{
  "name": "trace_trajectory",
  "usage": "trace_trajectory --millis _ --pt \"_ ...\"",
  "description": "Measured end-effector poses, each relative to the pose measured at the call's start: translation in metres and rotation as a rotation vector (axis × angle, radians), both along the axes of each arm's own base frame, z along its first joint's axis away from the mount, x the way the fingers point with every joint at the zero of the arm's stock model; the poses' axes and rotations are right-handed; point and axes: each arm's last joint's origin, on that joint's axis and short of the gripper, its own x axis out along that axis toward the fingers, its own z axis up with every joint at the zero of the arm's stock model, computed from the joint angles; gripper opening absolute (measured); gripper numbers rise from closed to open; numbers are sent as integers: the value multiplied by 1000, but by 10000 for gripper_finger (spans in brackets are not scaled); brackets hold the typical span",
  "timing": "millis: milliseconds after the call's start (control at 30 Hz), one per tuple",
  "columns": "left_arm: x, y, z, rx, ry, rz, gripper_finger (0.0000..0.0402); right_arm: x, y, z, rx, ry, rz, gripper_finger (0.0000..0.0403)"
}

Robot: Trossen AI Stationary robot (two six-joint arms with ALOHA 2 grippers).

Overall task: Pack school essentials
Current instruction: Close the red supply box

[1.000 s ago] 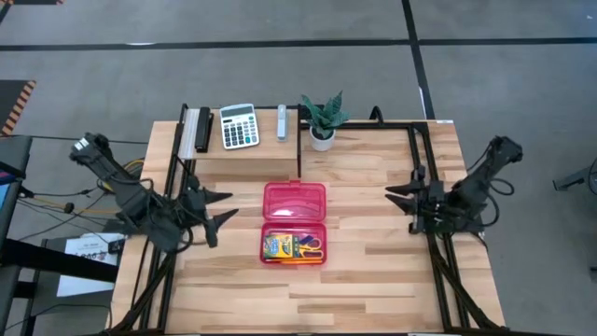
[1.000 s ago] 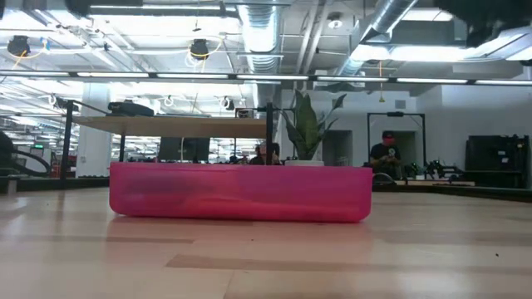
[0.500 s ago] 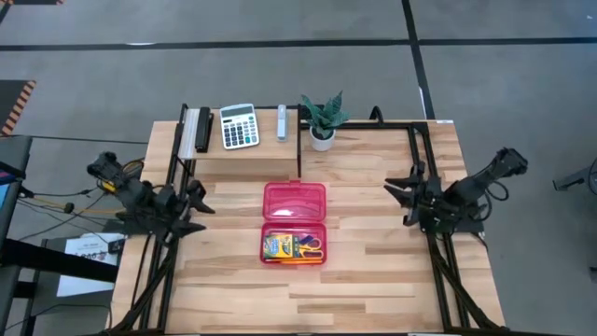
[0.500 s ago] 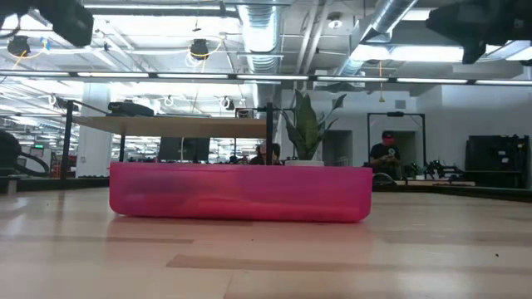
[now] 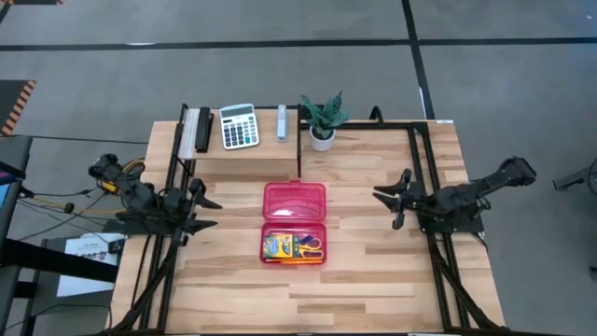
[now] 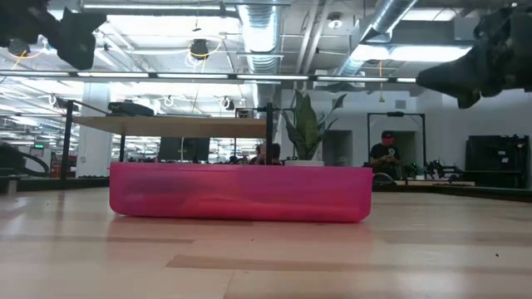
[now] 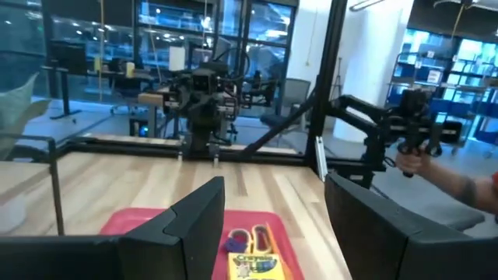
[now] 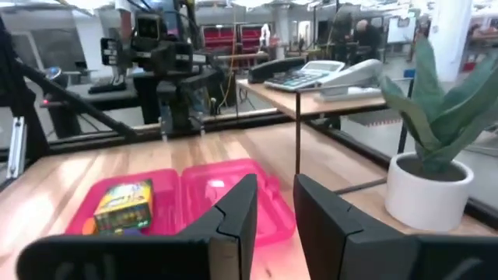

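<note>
Surveying: I read the table from my left side to my right.
Left gripper: it hovers at the table's left edge, well apart from the case, fingers half open and holding nothing.
Pencil case: the pink hinged box lies open flat at the table's centre, between my two grippers, lid half toward the shelf.
School essentials: the crayon box and yellow-handled scissors lie side by side in the near tray; other small pieces I cannot separate.
Handling, judged: the case looks like light, stiff, smooth plastic and may slide when pushed; its contents are loose.
Hold point, judged: I would take the lid at its free far edge and fold it over while steadying the tray wall.
Right gripper: it hovers right of the case, near but not touching, fingers moderately apart and empty.
Bystanders: calculator and potted plant stand at the far edge.
</note>
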Motion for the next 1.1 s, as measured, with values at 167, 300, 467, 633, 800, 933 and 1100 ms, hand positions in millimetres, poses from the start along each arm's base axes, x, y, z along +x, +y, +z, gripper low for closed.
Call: trace_trajectory --millis 167,300,467,633,800,933,1100 --pt "0 0 -8 2 76 19 209 0 0 -2 -10 21 13 107" --pt "0 1 -13 -10 125 33 209 0 0 -4 19 31 14 107" --pt "0 2 -16 -2 156 74 209 0 0 -8 71 49 12 107" --pt "0 4 -23 -4 218 121 209 0 0 -9 67 58 12 107" --pt "-1 8 -26 -10 225 270 209 0 0 -9 67 59 12 107" --pt "-1 9 -27 0 235 288 209 0 0 -10 67 59 12 107" --pt "-2 11 -30 18 254 342 209 0 0 -10 67 61 12 107"
